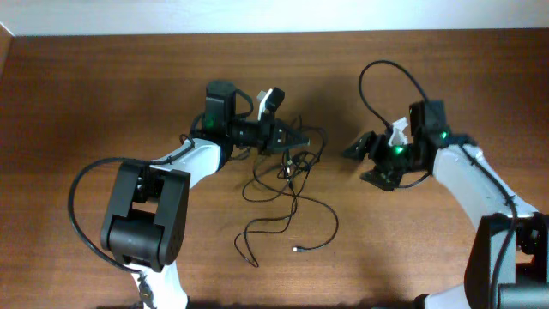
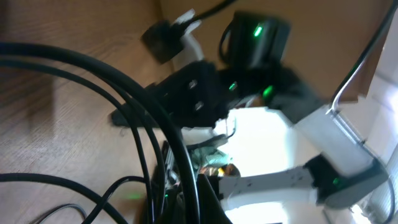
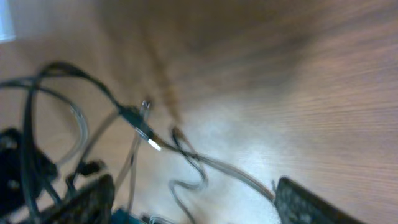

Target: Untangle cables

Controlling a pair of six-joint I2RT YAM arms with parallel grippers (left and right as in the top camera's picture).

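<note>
Two tools are shown over the middle of the desk [image 1: 86,86]. The left tool [image 1: 300,137] is closed, apparently on a strand, so the cables [image 1: 292,184] are anchored; the right tool [image 1: 362,163] is spread open and empty beside them, presumably for another grasp.

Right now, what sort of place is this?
Likely a robotics lab workbench: a wooden table, a left arm and right arm mounted at it, and thin black cables tangled between them.
</note>
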